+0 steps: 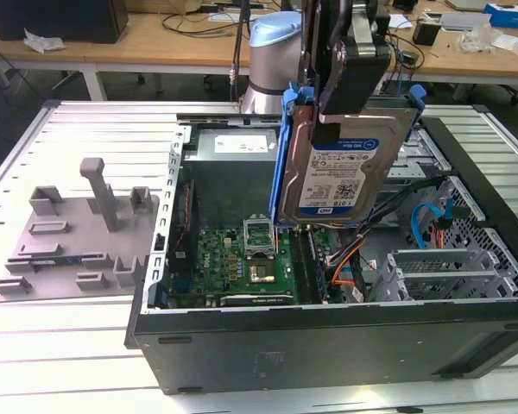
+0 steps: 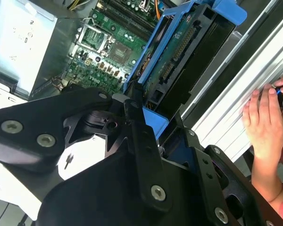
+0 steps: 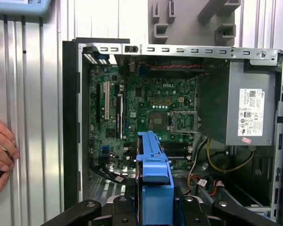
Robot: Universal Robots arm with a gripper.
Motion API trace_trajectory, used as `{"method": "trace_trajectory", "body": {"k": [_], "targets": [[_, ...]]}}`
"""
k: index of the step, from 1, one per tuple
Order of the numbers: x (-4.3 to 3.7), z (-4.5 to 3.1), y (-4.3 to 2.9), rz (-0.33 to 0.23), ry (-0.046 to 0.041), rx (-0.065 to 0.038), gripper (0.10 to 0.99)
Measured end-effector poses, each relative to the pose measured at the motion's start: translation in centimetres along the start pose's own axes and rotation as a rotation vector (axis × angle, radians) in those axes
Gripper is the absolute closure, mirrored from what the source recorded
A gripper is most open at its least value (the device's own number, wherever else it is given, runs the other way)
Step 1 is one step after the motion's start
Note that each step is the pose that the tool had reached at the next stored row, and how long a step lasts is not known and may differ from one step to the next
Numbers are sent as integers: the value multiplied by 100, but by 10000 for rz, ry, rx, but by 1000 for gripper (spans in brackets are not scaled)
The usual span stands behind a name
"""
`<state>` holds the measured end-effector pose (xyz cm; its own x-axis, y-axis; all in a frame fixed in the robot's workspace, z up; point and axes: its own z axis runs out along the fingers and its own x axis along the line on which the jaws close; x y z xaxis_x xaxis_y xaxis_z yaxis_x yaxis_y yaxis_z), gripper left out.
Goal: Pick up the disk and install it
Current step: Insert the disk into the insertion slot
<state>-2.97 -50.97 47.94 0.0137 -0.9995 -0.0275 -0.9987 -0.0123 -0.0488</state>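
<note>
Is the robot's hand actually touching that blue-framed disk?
Touching. In the exterior view the hand clamps the disk at its top edge, holding it upright in the air above the open computer.

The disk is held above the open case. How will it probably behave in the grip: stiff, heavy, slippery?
The disk looks metal-bodied, so probably rigid and heavy for its size. The gripper clamps it near its upper edge, so it might pivot or slip. Its thin blue carrier frame likely flexes slightly.
</note>
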Motion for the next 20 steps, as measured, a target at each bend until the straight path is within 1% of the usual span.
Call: {"method": "trace_trajectory", "body": {"k": [2,4,9,15,17,20], "targets": [[3,1,-36,9,2,1,714],[11,5,-111,11,2,1,714],[33,9,-221,15,2,1,714],[72,-10,-281,22,39,1,714],[105,-21,-294,23,58,1,714],[159,-22,-316,25,59,1,714]]}}
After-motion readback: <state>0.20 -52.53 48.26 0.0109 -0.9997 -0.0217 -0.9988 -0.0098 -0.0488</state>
